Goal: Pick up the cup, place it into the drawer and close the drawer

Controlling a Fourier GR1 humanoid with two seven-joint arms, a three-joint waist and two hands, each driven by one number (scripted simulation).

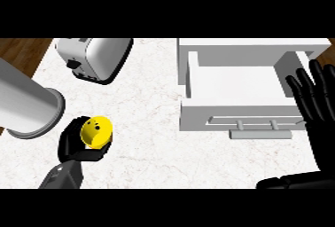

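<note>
The counter [163,146] is topped at right by the open drawer [239,82], at left by a toaster [95,57]. The right hand [317,102] is held spread beside the drawer. The left hand [75,148] is curled round the cup [96,131], which lies well left of the drawer.

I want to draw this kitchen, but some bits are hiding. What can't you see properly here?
All in the head view:
- Yellow cup: the left hand curls round it and covers its lower part.
- Toaster: its top is cut off by the picture's upper edge.
- Grey cylinder: it runs off the left edge.
- Drawer: the open right hand hides its right wall.
</note>
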